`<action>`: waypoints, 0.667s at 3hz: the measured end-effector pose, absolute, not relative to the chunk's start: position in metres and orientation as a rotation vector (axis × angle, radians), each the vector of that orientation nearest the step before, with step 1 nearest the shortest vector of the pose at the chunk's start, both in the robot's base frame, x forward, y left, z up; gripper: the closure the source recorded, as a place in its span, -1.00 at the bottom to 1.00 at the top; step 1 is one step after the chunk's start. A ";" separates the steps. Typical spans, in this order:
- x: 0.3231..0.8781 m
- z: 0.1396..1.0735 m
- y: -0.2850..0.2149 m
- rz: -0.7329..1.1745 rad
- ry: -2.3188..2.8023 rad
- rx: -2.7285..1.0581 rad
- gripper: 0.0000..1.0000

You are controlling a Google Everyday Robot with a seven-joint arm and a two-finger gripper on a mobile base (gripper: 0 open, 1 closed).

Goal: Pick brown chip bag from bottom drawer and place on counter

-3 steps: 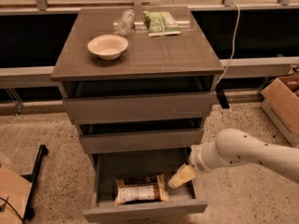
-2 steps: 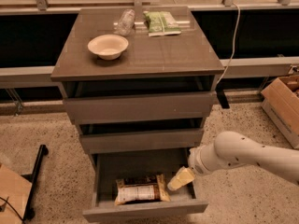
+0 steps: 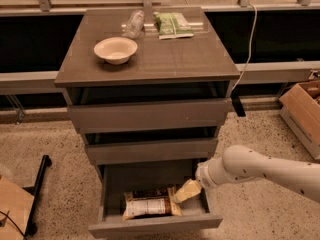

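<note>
The brown chip bag [image 3: 150, 204] lies flat in the open bottom drawer [image 3: 155, 225], white label up, tan ends left and right. My gripper [image 3: 186, 191] reaches into the drawer from the right, just above the bag's right end. The white arm [image 3: 260, 170] comes in from the lower right. The counter [image 3: 170, 59] is the glossy grey-brown top of the cabinet.
On the counter stand a white bowl [image 3: 115, 49], a clear plastic bag [image 3: 133, 23] and a flat green packet [image 3: 172, 24]. The two upper drawers are slightly pulled out. A cardboard box [image 3: 303, 109] stands on the floor at right, a black stand [image 3: 35, 194] at left.
The gripper has shifted slightly left and down toward the bag's right end. The bag has not moved.
</note>
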State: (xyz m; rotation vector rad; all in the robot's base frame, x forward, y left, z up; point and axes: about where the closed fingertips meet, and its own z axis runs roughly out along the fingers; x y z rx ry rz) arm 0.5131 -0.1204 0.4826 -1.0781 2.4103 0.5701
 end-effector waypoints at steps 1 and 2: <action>0.529 0.443 -0.114 0.658 2.403 -1.052 -1.00; 0.550 0.385 -0.109 0.799 2.403 -0.995 -1.00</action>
